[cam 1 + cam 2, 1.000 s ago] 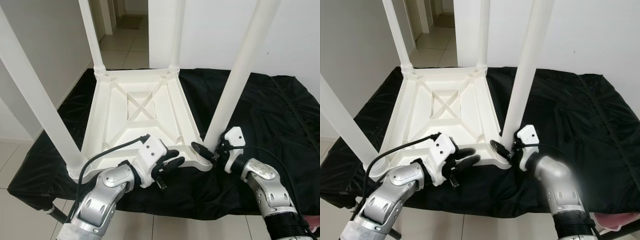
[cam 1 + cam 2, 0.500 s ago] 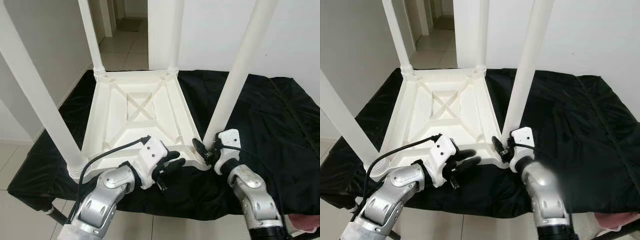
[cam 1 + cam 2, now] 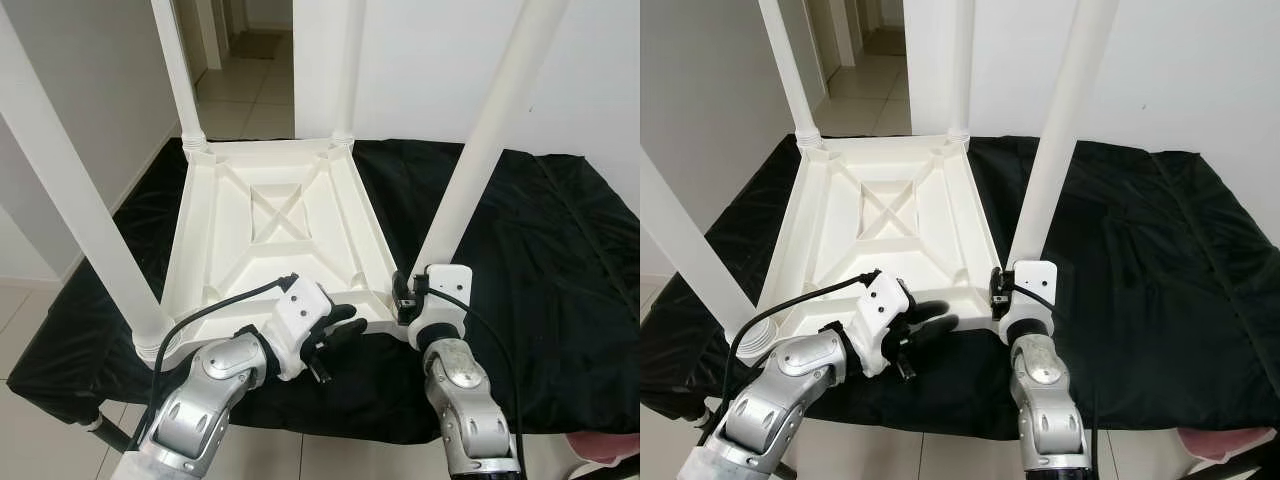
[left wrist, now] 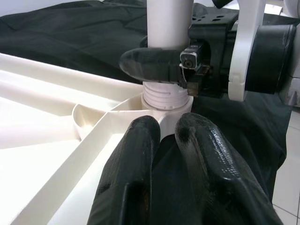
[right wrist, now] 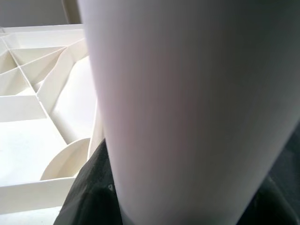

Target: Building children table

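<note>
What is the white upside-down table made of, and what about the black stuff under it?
The table looks like moulded plastic: smooth, slightly glossy white, with thin ribs crossing underneath and screw threads where the leg joins. The black sheet seems a thin cloth or coated fabric, since it wrinkles and shines a little.

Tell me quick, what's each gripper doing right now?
Left gripper: shut, empty, at the table frame's near edge.
Right gripper: shut on the near right table leg at its base.

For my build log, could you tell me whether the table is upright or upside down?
Upside down: the white table lies underside up on the black cloth, legs pointing upward.
</note>
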Robot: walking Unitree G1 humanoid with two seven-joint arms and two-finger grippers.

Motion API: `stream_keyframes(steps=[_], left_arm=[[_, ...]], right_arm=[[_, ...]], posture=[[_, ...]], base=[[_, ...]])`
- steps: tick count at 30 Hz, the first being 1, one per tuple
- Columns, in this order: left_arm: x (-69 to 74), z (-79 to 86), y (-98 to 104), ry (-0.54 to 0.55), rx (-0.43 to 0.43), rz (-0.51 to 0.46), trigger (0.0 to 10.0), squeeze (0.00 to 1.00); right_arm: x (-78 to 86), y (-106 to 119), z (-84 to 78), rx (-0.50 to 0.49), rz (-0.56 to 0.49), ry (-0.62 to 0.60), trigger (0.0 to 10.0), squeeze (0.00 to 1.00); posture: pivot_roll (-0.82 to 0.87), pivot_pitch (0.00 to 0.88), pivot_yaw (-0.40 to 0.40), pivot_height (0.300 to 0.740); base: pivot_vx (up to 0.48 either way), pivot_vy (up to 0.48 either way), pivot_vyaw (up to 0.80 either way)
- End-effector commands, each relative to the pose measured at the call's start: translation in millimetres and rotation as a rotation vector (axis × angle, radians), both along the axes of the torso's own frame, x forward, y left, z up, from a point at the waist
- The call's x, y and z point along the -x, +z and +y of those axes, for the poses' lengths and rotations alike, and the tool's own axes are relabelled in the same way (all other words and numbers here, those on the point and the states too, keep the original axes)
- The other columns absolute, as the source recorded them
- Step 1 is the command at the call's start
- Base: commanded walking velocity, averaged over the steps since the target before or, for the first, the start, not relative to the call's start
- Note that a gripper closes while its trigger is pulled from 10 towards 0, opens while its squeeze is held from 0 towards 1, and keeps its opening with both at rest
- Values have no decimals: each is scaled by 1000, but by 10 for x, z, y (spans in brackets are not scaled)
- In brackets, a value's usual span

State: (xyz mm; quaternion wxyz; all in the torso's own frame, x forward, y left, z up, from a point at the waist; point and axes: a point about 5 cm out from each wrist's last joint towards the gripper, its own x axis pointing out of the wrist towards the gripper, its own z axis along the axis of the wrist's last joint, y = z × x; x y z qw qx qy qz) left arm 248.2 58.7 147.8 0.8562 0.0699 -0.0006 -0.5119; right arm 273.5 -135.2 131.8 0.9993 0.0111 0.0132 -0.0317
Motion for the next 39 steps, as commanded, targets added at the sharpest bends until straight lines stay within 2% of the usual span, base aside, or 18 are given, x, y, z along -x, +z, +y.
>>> stream_keyframes(steps=[1,2,6,12,13,14,15,20,21,25,39], left_arm=[[-13,35,-19,46,-9,2,10000,0],[-15,31,-13,46,-9,1,10000,0],[-33,46,1,54,-9,-4,10000,0],[-15,65,1,67,-8,-4,10000,0],[-14,73,3,76,-9,-8,10000,0],[-14,73,3,76,-9,-8,10000,0],[-17,82,5,86,-7,-10,10000,0],[-56,101,29,108,1,-16,10000,0],[-43,90,35,93,-3,-21,10000,0],[-40,86,32,88,-5,-24,10000,0],[44,54,-5,68,12,-6,10000,0]], right_arm=[[26,-103,69,-20,63,-7,10000,400],[34,-82,115,-45,44,28,10000,1000],[38,-19,141,-80,7,84,10000,1000],[23,40,106,-51,-23,94,10000,1000],[22,47,93,-45,-32,102,10000,416],[22,47,93,-45,-32,102,10000,416],[24,48,83,-46,-36,110,10000,0],[-7,51,136,-75,-50,174,10000,0],[-29,27,211,-100,-46,208,10000,0],[-46,31,286,-99,-57,247,10000,0],[-20,21,220,-79,-71,258,10000,0]], posture=[[-28,7,26,740],[-25,9,24,740],[-20,14,18,740],[-12,25,10,740],[-10,26,9,740],[-10,26,9,740],[-10,30,8,740],[-10,24,0,740],[-13,23,-3,740],[-19,19,2,740],[-56,31,11,740]], base=[[0,0,0],[0,0,0],[0,0,0],[0,0,0],[0,0,0],[0,0,0],[0,0,0],[0,0,0],[0,0,0],[0,0,0],[0,0,0]])
